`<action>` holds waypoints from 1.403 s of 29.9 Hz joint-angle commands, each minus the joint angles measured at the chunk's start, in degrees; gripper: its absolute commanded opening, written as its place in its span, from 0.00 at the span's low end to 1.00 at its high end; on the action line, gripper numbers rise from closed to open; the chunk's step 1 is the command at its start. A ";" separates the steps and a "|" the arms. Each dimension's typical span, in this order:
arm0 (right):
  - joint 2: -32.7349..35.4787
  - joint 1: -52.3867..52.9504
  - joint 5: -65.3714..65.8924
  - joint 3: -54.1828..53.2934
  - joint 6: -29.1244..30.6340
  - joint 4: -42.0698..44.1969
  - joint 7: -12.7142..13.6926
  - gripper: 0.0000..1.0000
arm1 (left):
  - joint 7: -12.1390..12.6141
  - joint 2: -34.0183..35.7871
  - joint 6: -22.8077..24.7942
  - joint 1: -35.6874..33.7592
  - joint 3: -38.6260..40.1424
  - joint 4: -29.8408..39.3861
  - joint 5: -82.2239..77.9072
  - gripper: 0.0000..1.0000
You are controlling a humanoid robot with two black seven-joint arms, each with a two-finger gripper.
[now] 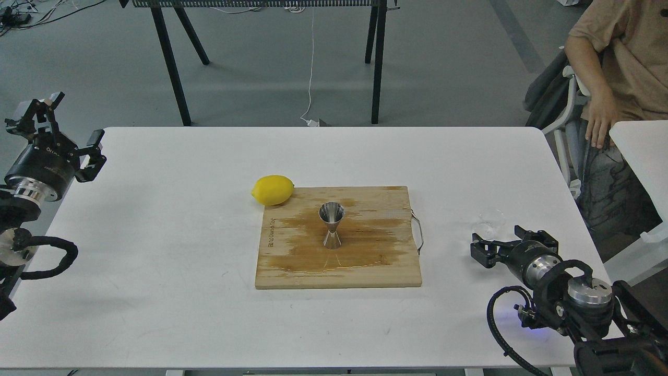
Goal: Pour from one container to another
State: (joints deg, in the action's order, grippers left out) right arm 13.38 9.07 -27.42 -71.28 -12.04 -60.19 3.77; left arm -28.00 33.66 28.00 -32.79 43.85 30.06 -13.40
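Head view. A white tabletop carries a wooden cutting board set slightly right of its centre, with a thin wire handle on the board's right edge. Darker wet-looking staining spreads across the middle of the board. A stainless-steel jigger stands upright near the board's centre, its open upper cone facing up and its lower cone resting on the stained wood. A lemon lies at the board's far-left corner, touching or overlapping that corner and otherwise resting on the tabletop.

The clear cup sits on the tabletop near the right edge, well apart from the board and to the right of its wire handle; it is faint against the white surface, and its contents cannot be made out.

The right gripper lies low over the tabletop close to the near-right corner, pointing left, just on the near side of the cup; its fingers are spread apart and hold nothing, and whether they touch the cup cannot be told. The left gripper is raised at the tabletop's far-left edge, fingers spread wide and empty.

Beyond the far-right corner, a seated person rests a hand downward beside a chair.
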 commanded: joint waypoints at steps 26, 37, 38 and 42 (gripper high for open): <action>-1.43 4.20 1.49 1.23 0.09 4.38 -0.08 0.78 | 0.00 -0.53 0.00 0.00 0.00 -0.97 -0.14 0.97; -1.43 5.17 1.66 1.23 0.35 5.97 -0.08 0.69 | 0.00 -1.05 0.00 0.00 0.00 -1.85 -0.22 0.97; -1.52 5.34 1.75 1.23 0.35 5.97 -0.08 0.69 | 0.00 -1.05 0.00 0.01 0.00 -1.85 -0.22 0.97; -1.78 5.34 2.02 1.23 0.53 6.05 -0.08 0.65 | 0.00 -1.14 0.00 0.01 0.00 -1.85 -0.22 0.97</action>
State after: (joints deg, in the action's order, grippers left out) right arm 11.69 14.38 -25.67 -70.04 -11.64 -54.19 3.74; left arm -28.00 32.59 28.00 -32.78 43.86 28.21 -13.62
